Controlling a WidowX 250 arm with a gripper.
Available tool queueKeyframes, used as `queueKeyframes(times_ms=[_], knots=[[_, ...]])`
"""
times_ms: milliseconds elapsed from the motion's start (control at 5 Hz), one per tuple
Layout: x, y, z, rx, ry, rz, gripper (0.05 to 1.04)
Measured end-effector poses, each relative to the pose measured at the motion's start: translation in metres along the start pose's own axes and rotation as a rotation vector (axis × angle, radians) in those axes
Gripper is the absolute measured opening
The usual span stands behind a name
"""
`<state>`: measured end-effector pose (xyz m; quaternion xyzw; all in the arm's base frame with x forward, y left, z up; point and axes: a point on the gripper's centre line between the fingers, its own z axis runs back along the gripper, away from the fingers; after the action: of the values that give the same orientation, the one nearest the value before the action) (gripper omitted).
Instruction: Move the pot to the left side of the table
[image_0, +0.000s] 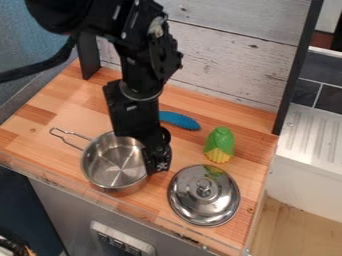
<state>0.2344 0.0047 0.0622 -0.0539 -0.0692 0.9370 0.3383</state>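
Pot (112, 162), one, metal, upright and uncovered; placed on the near left part of the tabletop (73, 97), left of the lid (202, 196). Hand (158, 161) located at the pot's right rim; whether it is set wide or narrow cannot be told. Judged light, stiff, slippery-walled, not fragile; best gripped by rim or wire handle (75, 134). No writing can be read.
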Motion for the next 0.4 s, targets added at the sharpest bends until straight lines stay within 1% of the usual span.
queueKeyframes(times_ms=[200, 400], knots=[[0.007, 0.003, -0.013, 0.050, -0.043, 0.101, 1.001], [0.013, 0.005, -0.027, 0.071, -0.067, 0.145, 1.001]])
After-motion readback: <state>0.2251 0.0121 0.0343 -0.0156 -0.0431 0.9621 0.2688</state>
